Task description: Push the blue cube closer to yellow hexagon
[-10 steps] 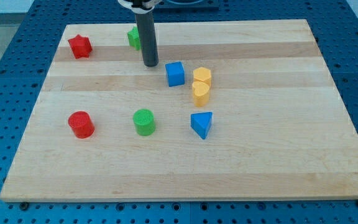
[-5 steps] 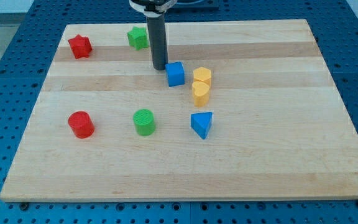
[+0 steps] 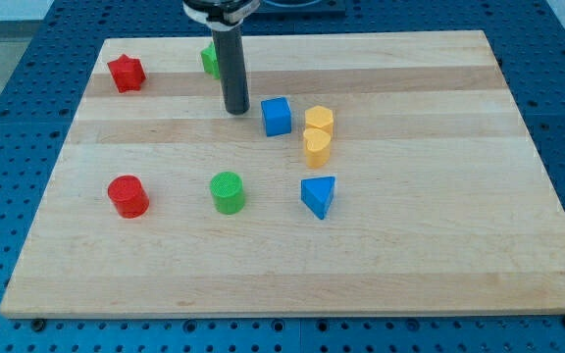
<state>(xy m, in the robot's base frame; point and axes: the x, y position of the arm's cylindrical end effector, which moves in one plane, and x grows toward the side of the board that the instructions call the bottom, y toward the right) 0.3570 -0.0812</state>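
Blue perforated flooring surrounds the pale wooden worktop (image 3: 439, 245) on all sides. I have no fingers that open or close, so no width can be told; I end in a dark rod, and my tip (image 3: 235, 111) stands on the wood with nothing held.

To the view's right of my tip, just beside it but apart, sits the blue cube (image 3: 277, 116). Further to the view's right of the cube is the yellow hexagon (image 3: 319, 121), near it with a small gap of wood between them. A yellow heart block (image 3: 317, 146) touches the hexagon on the side toward the view's bottom.

Behind my rod, toward the view's top, a green block (image 3: 210, 59) is partly hidden, so its shape I cannot tell. A red star (image 3: 126, 73) lies well to the view's left of it.

Below my tip are a green cylinder (image 3: 228, 191), a red cylinder (image 3: 128, 196) further left, and a blue triangular block (image 3: 319, 195) to the right.
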